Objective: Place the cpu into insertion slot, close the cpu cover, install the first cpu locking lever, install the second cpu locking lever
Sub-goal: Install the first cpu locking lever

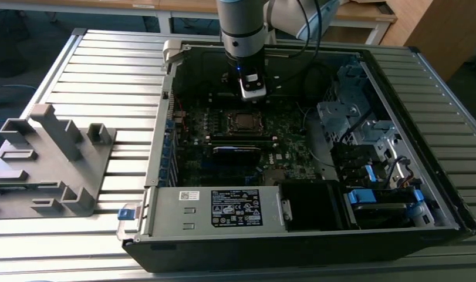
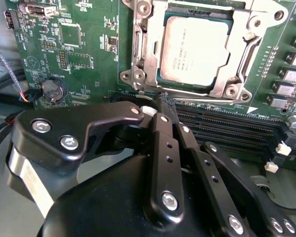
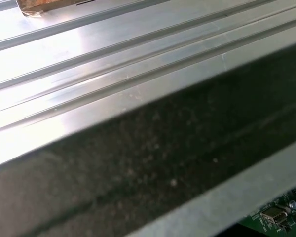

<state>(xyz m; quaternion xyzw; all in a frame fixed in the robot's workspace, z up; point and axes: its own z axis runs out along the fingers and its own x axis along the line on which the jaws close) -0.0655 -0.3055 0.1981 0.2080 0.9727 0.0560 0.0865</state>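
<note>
Gripper: my gripper (image 2: 166, 106) has its fingers pressed together, holding nothing, tips at the socket's edge.
Cpu: the cpu (image 2: 196, 49) sits in the insertion slot (image 1: 242, 121).
Cover: the cpu cover (image 2: 237, 54) looks down over it.
Lever: I judge slow, steady pressing on the lever works best.

One open computer case (image 1: 300, 235) lies on one slatted metal table (image 1: 104, 64), with one grey plastic fixture (image 1: 46, 158) beside it toward the exterior view's left. Inside the case sits one green motherboard (image 2: 84, 54) carrying one cpu (image 2: 195, 47), framed by one cpu cover (image 2: 246, 34). One round coin cell battery (image 2: 53, 90) sits on the board, and three long black memory slots (image 2: 227, 126) run below the socket. One white-labelled power supply box (image 1: 222, 208) fills the near corner. One robot arm (image 1: 242, 23) reaches in.
</note>
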